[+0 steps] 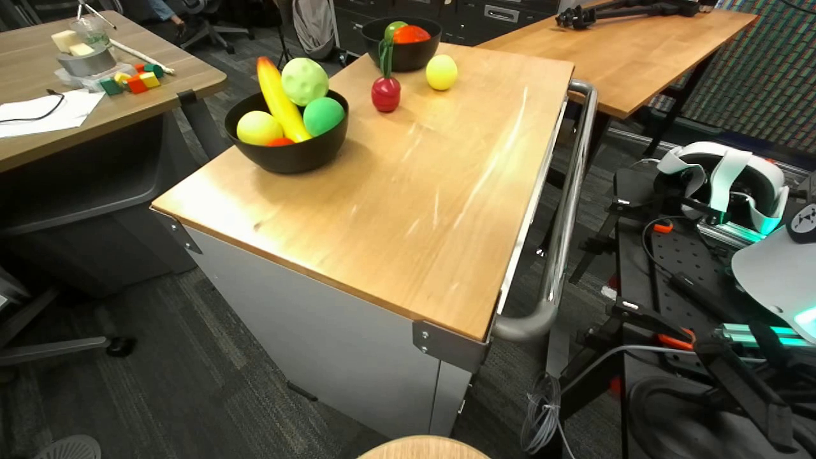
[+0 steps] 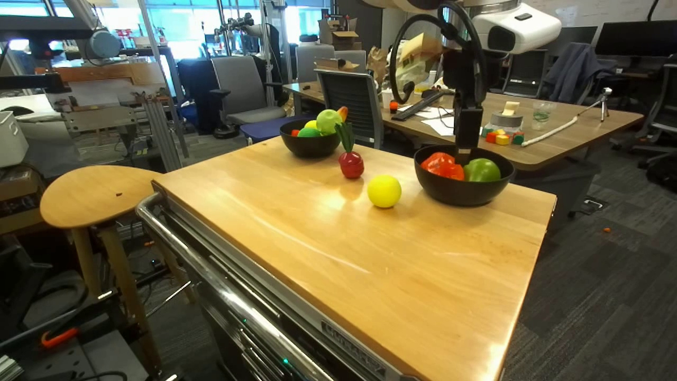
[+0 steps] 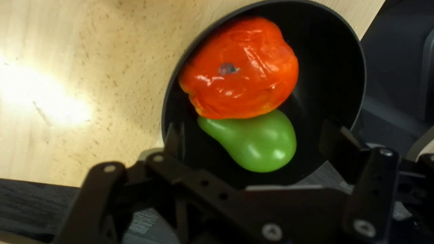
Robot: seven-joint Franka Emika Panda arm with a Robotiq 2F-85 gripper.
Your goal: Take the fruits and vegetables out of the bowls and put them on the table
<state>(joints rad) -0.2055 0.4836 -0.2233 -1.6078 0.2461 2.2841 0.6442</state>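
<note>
Gripper (image 3: 255, 137) is spread wide in the wrist view, holding nothing, jaws either side of a green pear (image 3: 268, 149). The pear's down in a black bowl (image 3: 334, 64), with a red pepper (image 3: 244, 74) overlapping its edge from this angle. My read: lining up a pick, probably the pear since that's what's framed. Next move calls for easing down, squeezing and lifting straight up without snagging the bowl or dragging the pepper along.

In an exterior view the white arm (image 2: 518, 32) hangs in from the top with the gripper pretty much vertical over that same bowl, its lower end showing between the pepper and the pear. How deep it actually is, can't tell. A yellow ball (image 2: 384, 191) and a red radish (image 2: 351, 165) sit on the table (image 2: 296, 227), near each other but not touching, so I'd guess the job's partway along.

Also in an exterior view, the fuller bowl (image 1: 293, 159) has a banana (image 1: 280, 105), a pale green ball (image 1: 305, 81), a darker green ball (image 1: 324, 116), a yellow fruit (image 1: 255, 129) and an orange-red bit (image 1: 281, 141) mostly buried. No arm visible there. That lot presumably has to come out too.
</note>
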